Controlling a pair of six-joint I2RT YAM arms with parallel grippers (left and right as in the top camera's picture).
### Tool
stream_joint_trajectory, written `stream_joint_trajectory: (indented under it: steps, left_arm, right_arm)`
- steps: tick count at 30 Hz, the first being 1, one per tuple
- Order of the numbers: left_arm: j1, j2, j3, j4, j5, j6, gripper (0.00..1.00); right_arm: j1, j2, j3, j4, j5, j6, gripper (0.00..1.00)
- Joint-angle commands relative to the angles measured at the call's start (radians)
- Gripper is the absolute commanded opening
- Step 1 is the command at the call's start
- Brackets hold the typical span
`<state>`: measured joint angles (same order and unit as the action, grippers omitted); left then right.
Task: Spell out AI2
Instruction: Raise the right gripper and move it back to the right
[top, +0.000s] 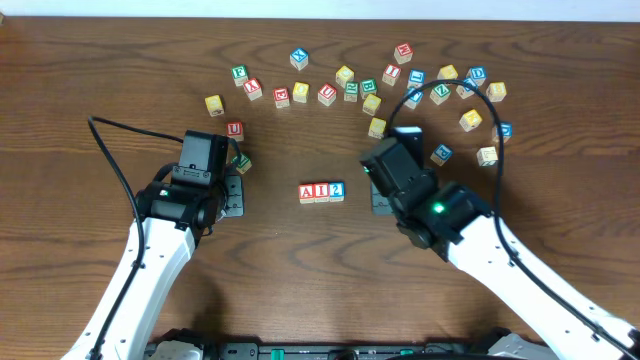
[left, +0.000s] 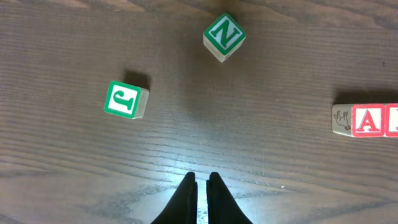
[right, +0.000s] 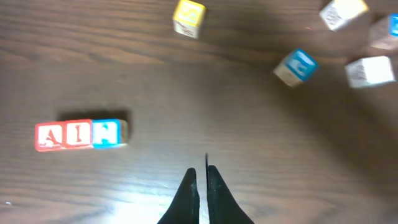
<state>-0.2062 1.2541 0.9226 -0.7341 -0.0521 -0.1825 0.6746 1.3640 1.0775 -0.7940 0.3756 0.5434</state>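
Three blocks stand side by side in a row at the table's middle: a red A (top: 307, 192), a red I (top: 321, 191) and a blue 2 (top: 336, 190). The row shows in the right wrist view (right: 81, 134) at the left, and its A end shows in the left wrist view (left: 368, 120) at the right edge. My left gripper (left: 201, 182) is shut and empty, left of the row. My right gripper (right: 201, 175) is shut and empty, right of the row.
Several loose letter blocks lie scattered along the far side (top: 371, 102). A green J block (left: 125, 99) and a green N block (left: 224, 36) lie near my left gripper. A blue block (right: 296, 66) and a yellow block (right: 188, 17) lie beyond my right gripper.
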Motion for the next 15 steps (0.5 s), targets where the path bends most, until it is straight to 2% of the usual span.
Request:
stream_joint_trajectory:
  steps: [1, 12, 15]
  left_arm:
    - [0.005, 0.005, 0.026, -0.001, -0.013, 0.006, 0.08]
    - [0.005, 0.005, 0.026, 0.013, -0.013, 0.006, 0.08]
    - [0.005, 0.005, 0.026, 0.013, -0.013, 0.005, 0.08]
  right_arm:
    - [-0.024, -0.027, 0.003, -0.055, 0.038, -0.010, 0.01]
    - [-0.034, -0.146, 0.043, -0.110, 0.116, -0.010, 0.03]
    - [-0.034, -0.210, 0.072, -0.110, 0.172, -0.010, 0.27]
